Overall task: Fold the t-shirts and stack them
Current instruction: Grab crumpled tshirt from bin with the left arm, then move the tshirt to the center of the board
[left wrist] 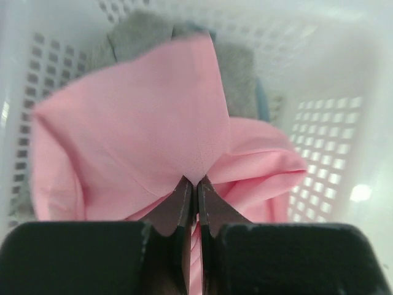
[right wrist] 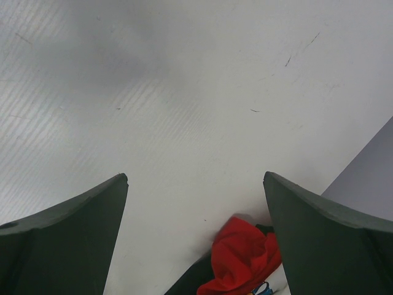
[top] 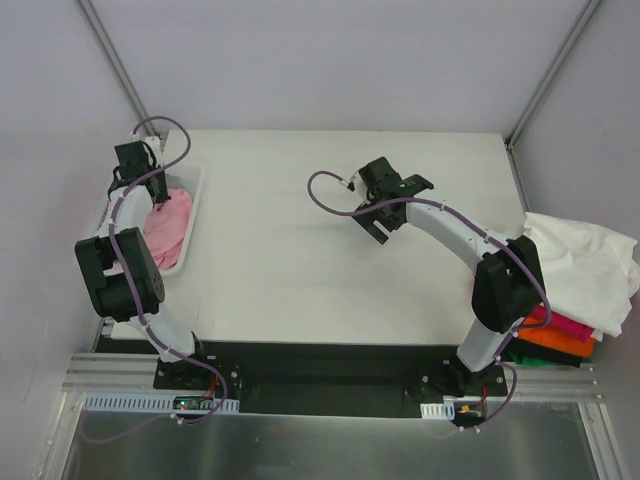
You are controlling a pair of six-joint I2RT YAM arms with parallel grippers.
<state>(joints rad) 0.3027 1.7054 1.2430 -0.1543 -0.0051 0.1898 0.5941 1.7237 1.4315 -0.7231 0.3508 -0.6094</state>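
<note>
A light pink t-shirt [left wrist: 141, 129] lies bunched in the white lattice basket [left wrist: 319, 135], on top of a grey t-shirt [left wrist: 144, 34]. My left gripper [left wrist: 195, 182] is shut on a raised fold of the pink cloth. In the top view the left gripper [top: 158, 198] reaches down into the basket [top: 192, 215] onto the pink t-shirt [top: 172, 225]. My right gripper [top: 392, 208] hangs open over the middle of the table, holding nothing. In the right wrist view the right gripper [right wrist: 195, 178] shows bare tabletop between its fingers and a red t-shirt [right wrist: 242, 258] at the bottom edge.
A pile of t-shirts sits at the table's right edge: a crumpled white one [top: 585, 265] over magenta [top: 562, 322] and orange [top: 555, 340] ones. Walls close in the table at the back and on both sides.
</note>
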